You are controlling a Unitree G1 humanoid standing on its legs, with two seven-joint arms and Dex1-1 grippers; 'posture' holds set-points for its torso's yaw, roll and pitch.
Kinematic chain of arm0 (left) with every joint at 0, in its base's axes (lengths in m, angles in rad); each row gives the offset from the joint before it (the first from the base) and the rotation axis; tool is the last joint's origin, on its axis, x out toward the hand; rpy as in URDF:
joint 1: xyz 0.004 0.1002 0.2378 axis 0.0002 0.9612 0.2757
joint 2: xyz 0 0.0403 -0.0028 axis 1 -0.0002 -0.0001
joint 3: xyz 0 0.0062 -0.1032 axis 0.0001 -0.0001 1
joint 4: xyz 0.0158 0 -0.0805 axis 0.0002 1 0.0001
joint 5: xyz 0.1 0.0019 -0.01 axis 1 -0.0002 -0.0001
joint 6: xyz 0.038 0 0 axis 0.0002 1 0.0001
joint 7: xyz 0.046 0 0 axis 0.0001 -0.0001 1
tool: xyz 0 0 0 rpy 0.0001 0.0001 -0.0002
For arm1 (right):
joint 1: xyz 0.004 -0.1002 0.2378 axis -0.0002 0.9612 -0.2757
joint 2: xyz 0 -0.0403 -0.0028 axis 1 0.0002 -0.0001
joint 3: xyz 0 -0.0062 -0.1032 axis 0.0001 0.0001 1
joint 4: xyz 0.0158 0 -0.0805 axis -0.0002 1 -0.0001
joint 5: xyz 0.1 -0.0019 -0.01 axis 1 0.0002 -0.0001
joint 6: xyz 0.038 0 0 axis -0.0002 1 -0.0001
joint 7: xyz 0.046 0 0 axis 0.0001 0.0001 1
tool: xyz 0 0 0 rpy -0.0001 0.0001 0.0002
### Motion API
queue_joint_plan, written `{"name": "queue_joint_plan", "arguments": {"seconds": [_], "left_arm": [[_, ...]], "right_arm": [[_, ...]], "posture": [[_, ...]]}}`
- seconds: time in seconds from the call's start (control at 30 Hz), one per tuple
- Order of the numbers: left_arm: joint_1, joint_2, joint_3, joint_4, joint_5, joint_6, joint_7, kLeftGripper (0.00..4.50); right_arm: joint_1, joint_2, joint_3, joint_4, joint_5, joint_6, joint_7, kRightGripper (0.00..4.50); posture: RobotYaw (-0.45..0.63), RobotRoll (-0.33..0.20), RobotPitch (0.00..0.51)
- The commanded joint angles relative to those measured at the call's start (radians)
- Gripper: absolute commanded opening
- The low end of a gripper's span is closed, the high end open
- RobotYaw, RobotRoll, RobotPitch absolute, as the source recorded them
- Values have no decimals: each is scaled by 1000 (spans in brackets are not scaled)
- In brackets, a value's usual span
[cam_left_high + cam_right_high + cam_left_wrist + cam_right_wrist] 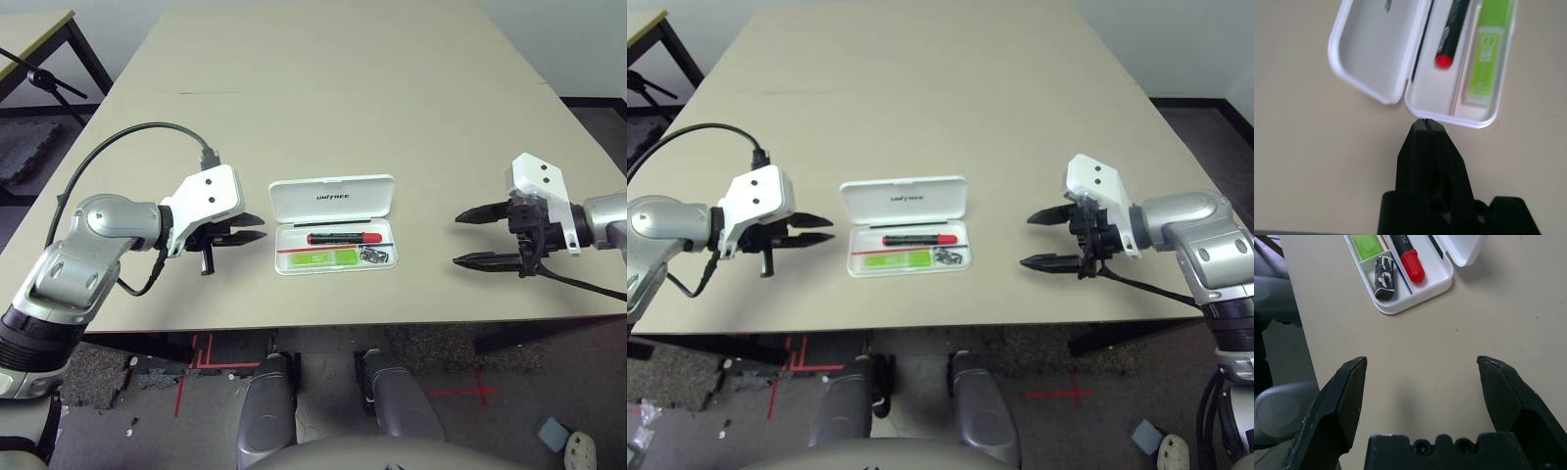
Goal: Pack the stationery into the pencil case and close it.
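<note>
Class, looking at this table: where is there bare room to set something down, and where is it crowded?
Bare tabletop stretches from the pencil case lid to the far edge. A wide patch lies between the case and the right gripper. The strip between the left gripper and the case is narrow. The case's tray is crowded: red marker, lime-green highlighter, small black-and-silver piece.

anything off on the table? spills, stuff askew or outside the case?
Nothing stands out. The flat white plastic pencil case lies open and square on the table, with the red marker, lime-green highlighter and small black-and-silver piece inside its tray. Its lid is not yet shut.
</note>
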Motion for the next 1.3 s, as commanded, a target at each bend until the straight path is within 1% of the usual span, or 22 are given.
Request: {"name": "queue_joint_plan", "arguments": {"seconds": [0.03,0.17,0.33,0.43,0.53,0.73,0.97,1.17,1.3], "left_arm": [[2,-14,0,105,72,-97,44,21],[-39,-69,-7,243,134,-241,103,21],[-73,-126,0,348,167,-319,152,21],[-94,-149,-3,393,177,-339,166,21],[-105,-155,-16,431,204,-336,169,21],[-147,-215,-12,473,213,-359,200,21],[-202,-304,-31,433,194,-341,190,21],[-207,-341,-52,368,188,-306,157,21],[-198,-356,-57,298,152,-266,122,21]], "right_arm": [[-1,1,0,-15,7,7,-3,4500],[0,4,6,-23,5,9,-11,4500],[-1,3,16,-30,-6,8,-16,4500],[-6,6,21,-28,-11,7,-19,4500],[-12,13,25,-33,-9,10,-25,4500],[-14,19,29,-40,-8,15,-29,4500],[-17,24,32,-41,-12,14,-31,4500],[-17,29,31,-38,-15,8,-36,4500],[-12,35,31,-41,-16,7,-42,4500]], "posture": [[-68,0,124],[-71,0,126],[-72,0,126],[-72,0,126],[-72,0,126],[-79,0,126],[-82,0,124],[-84,0,122],[-91,0,120]]}}
